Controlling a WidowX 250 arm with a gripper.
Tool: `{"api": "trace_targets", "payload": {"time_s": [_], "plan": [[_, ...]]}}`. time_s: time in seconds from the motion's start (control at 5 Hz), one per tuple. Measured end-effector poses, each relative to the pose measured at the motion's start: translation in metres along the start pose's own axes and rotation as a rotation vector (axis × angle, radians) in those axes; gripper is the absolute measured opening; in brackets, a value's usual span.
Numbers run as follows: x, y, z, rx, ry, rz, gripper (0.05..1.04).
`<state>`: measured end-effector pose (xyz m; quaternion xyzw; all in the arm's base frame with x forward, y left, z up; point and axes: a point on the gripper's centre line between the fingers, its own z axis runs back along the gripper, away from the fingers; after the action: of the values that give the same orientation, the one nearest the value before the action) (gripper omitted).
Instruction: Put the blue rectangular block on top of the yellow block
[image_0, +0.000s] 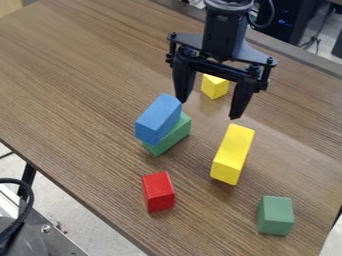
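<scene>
The table (80, 75) looks like wood, its streaked grain running under a satin finish (a soft sheen shows just beside the small yellow block (214, 86)). The blue block (157, 119), long yellow block (232, 154) and red block (158, 192) have smooth, evenly coloured faces, matt to faintly satin; whether they are painted wood or plastic, I cannot tell. Both the green block (168, 136) under the blue one and the green cube (275, 215) look smooth and matt. The gripper (208, 109) seems to be matt black plastic. At lower left, the grey plate (53, 243) looks like metal, with a shiny metal bolt (45, 228).
</scene>
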<state>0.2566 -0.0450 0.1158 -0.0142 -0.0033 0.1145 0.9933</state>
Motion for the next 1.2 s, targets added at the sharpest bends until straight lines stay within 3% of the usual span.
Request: {"api": "trace_targets", "payload": {"time_s": [0.2,0.6,1.0,1.2], "plan": [[-0.003,0.001,-0.006,0.009,0.023,-0.001,1.0],[0.002,0.011,-0.007,-0.004,0.019,-0.016,1.0],[0.0,0.047,-0.006,0.013,0.093,0.057,1.0],[-0.002,0.054,-0.004,0.011,0.114,0.028,1.0]]}}
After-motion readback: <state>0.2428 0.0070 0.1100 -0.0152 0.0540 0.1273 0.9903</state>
